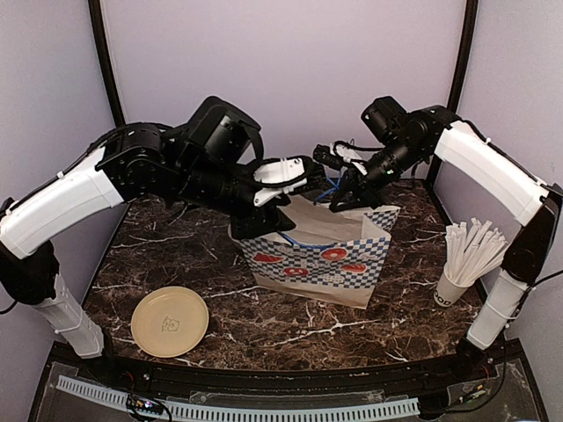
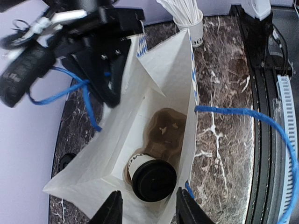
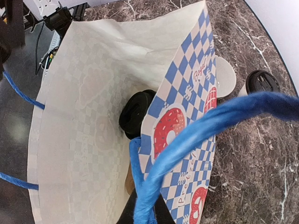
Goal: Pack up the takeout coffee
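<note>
A black-lidded coffee cup (image 2: 153,179) rests inside the checked paper bag (image 1: 325,264) at the centre of the counter (image 1: 264,330). The left tool (image 2: 148,209) hangs just above it, fingers apart and clear of it. The right tool (image 1: 339,200) is clamped on the bag's blue rope handle (image 3: 196,135), at about 1 o'clock on the rim. A second lidded cup (image 3: 261,81) stands on the counter outside the bag

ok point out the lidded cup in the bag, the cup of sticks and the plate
lidded cup (image 2: 153,181), left wrist view, on its black lid
cup of sticks (image 1: 452,286), top view, on its paper wall
plate (image 1: 149,308), top view, on its bare face
</note>
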Robot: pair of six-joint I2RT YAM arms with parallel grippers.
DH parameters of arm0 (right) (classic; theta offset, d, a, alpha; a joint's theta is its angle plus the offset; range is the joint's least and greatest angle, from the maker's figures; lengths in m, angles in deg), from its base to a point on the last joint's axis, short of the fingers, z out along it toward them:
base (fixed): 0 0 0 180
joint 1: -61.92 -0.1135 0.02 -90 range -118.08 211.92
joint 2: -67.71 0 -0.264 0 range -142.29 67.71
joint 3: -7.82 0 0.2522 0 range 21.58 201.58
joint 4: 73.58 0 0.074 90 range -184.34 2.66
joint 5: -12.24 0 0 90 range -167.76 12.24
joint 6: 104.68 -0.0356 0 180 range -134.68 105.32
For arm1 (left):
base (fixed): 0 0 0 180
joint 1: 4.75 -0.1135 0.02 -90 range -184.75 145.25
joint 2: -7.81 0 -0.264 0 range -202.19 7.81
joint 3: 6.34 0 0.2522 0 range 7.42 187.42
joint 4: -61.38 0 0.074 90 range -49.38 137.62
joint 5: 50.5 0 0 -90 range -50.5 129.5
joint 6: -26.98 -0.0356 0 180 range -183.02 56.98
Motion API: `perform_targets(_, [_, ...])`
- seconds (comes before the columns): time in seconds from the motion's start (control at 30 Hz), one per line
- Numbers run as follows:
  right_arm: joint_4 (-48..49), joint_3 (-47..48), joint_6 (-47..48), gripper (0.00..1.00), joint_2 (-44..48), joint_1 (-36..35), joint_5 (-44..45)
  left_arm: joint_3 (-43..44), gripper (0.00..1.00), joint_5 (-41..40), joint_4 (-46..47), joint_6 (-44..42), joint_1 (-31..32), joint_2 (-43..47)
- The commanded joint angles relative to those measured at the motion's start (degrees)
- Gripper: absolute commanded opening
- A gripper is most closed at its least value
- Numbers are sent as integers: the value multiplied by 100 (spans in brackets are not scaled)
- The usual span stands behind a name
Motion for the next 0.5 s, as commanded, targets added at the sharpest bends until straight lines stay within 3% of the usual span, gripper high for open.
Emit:
perform_targets(0.0, [-104,105,-25,4,-14,-128,-234,-178,52,-155,-106,-47,-44,-127])
perform_targets(0.2, [-302,179,-115,4,156,-475,-326,-208,62,-589,-31,-121,-47,-598])
perform_targets(0.47, [-419,163,-216,4,367,-720,-663,-363,67,-528,-239,-94,-40,-909])
